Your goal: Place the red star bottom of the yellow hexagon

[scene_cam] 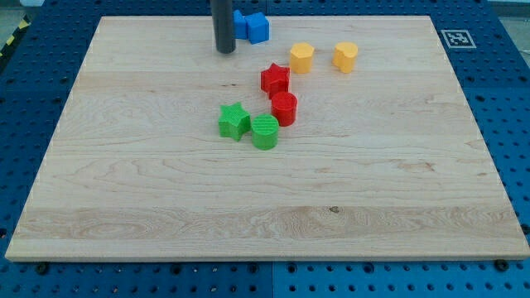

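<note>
Eight blocks are seen on the wooden board (124, 207) in the single camera view, all gathered in its upper middle part. No jaws are fitted to this arm, so nothing is held; only a dark rod is carried, and my tip (225, 51) is set down near the top edge, just left of the blue blocks (251, 26). The red star (275, 79) is found right of and below my tip, just beside the yellow hexagon (301, 57) at that block's lower left, and it appears to touch the red cylinder (284, 108) below it. A second yellow block (345, 56) is seen further toward the right edge, its shape hard to tell. The green star (234, 121) and green cylinder (265, 132) lie together nearer the board's centre. My tip is judged to be placed up and left of the star so that a short rightward push can be made.
</note>
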